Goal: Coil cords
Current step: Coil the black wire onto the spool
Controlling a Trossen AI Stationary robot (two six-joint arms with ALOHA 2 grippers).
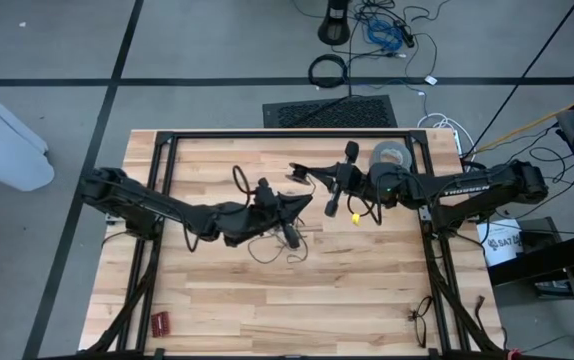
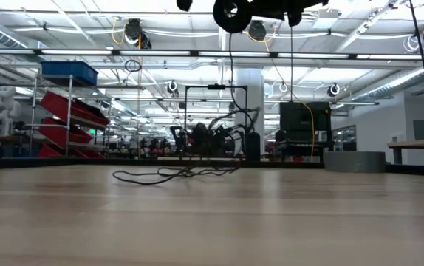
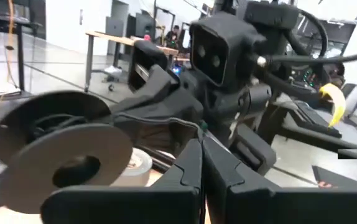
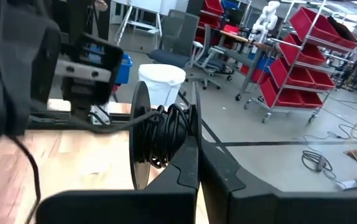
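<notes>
The thin black cord lies in loose loops on the wooden table (image 1: 267, 245), also seen in the low view (image 2: 171, 174). Part of it is wound on a small black spool (image 4: 163, 134), which is held high above the table (image 2: 234, 13) (image 1: 297, 172). A strand hangs from the spool (image 2: 231, 81). My right gripper (image 4: 198, 146) (image 1: 314, 178) is shut at the spool. My left gripper (image 3: 200, 134) (image 1: 302, 205) is shut beside it, with a strand of the cord at its tips. The spool also shows in the left wrist view (image 3: 60, 155). My left gripper pinches a single strand of the cord (image 3: 197, 126) between its two fingertips. The fingers lie roughly level, pointing toward the table's right edge. The strand runs off toward the spool. My right gripper holds the spool by the rim of one flange (image 4: 194, 127), pinched between its shut fingers. The fingers come level from the table's right side. The spool is lifted clear of the table, its flanges on edge.
A grey tape roll (image 1: 389, 155) stands at the table's far right, also in the low view (image 2: 352, 160). A small red thing (image 1: 159, 322) lies near the front left. A small dark thing (image 1: 422, 320) lies near the front right.
</notes>
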